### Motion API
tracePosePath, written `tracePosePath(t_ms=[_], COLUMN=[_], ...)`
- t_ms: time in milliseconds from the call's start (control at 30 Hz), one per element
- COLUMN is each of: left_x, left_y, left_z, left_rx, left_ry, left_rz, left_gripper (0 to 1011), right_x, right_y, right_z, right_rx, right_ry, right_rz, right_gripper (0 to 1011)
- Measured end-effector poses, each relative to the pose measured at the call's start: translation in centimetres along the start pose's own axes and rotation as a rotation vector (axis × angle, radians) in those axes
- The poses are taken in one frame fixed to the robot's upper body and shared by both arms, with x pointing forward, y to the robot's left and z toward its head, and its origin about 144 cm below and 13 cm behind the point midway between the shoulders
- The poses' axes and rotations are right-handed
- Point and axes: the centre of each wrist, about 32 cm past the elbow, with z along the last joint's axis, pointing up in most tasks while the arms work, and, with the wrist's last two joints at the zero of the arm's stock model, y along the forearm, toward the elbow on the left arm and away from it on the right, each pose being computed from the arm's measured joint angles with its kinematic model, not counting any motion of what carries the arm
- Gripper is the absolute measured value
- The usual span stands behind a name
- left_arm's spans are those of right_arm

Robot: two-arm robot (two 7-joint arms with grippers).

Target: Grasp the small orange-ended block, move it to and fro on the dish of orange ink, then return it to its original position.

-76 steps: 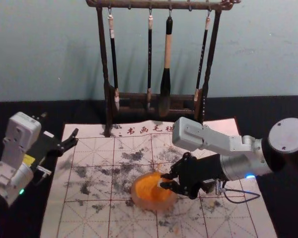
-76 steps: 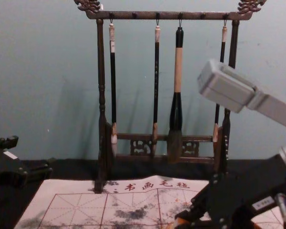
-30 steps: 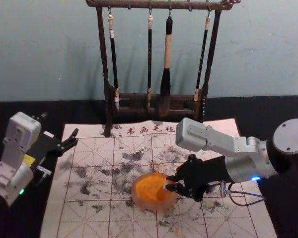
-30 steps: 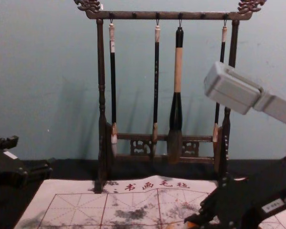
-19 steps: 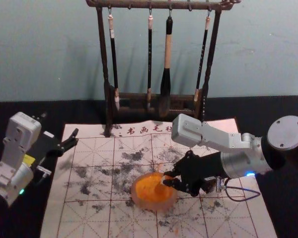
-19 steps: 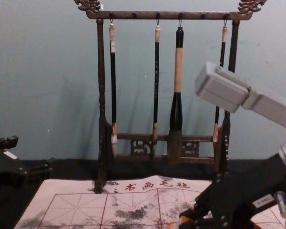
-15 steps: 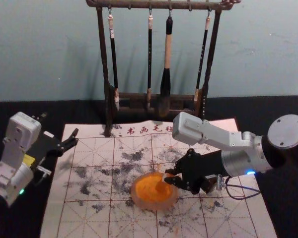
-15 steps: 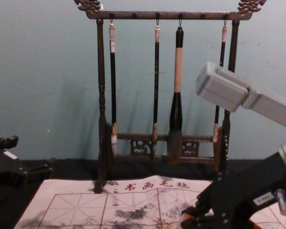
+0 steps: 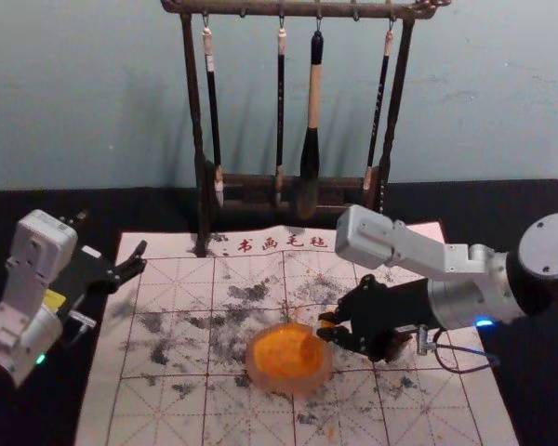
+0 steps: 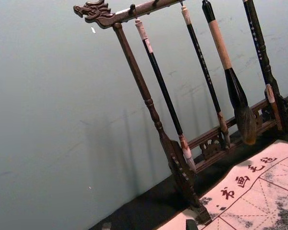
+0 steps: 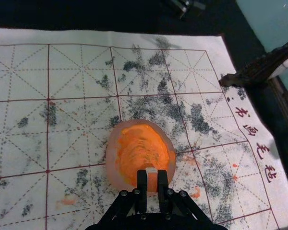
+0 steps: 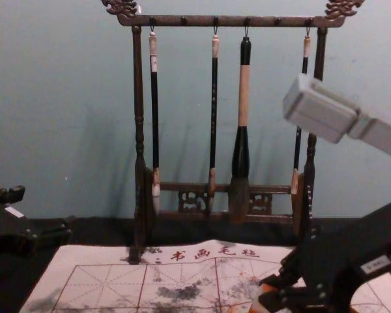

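In the head view my right gripper [image 9: 333, 328] holds the small block [image 9: 326, 323] at the right edge of the round dish [image 9: 289, 383] of orange ink. From the right wrist view, my right gripper [image 11: 152, 180] is shut on the block [image 11: 152, 184], which overlaps the dish's rim [image 11: 113, 163]. Orange marks the block [image 12: 264, 290] in the chest view; whether it touches ink I cannot tell. My left gripper [image 9: 141, 259] is parked open over the mat's far left corner, and in the left wrist view its fingertips [image 10: 149, 225] stand apart.
A dark wooden rack [image 9: 202, 209] with several hanging brushes, among them a thick one [image 9: 310, 153], stands behind the dish. A white calligraphy mat [image 9: 158, 409] with red grid lines and black smudges lies under the dish, on black cloth [image 9: 502, 200].
My right gripper has shifted right, carrying the block from over the ink to the dish's right edge. More orange shows on the block. The left arm and the dish have stayed put.
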Motion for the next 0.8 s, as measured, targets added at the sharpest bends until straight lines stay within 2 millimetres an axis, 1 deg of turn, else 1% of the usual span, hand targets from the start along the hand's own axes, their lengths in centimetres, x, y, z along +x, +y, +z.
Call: tracePosePath(t_ms=[200, 400, 500, 533, 633, 800], left_x=[0.0, 0.0, 0.0, 0.0, 0.0, 0.0], left_y=[0.0, 0.0, 0.0, 0.0, 0.0, 0.0], left_z=[0.0, 0.0, 0.0, 0.0, 0.0, 0.0], left_rx=[0.0, 0.0, 0.0, 0.0, 0.0, 0.0], left_ry=[0.0, 0.0, 0.0, 0.0, 0.0, 0.0], left_rz=[0.0, 0.0, 0.0, 0.0, 0.0, 0.0], left_gripper=[1001, 1002, 1001, 1001, 1001, 1002], right_x=[-0.3, -0.6, -0.9, -0.9, -1.2, -1.6], right_y=[-0.7, -1.9, -3.1, -3.1, -4.5, -6.2], right_z=[-0.1, -0.4, -0.9, -0.9, -1.5, -2.0], right_rx=[0.02, 0.05, 0.068, 0.068, 0.077, 0.071], right_ry=[0.009, 0.024, 0.039, 0.039, 0.054, 0.069], right_rz=[-0.015, -0.044, -0.073, -0.073, -0.111, -0.153], right_gripper=[107, 107, 107, 107, 107, 107])
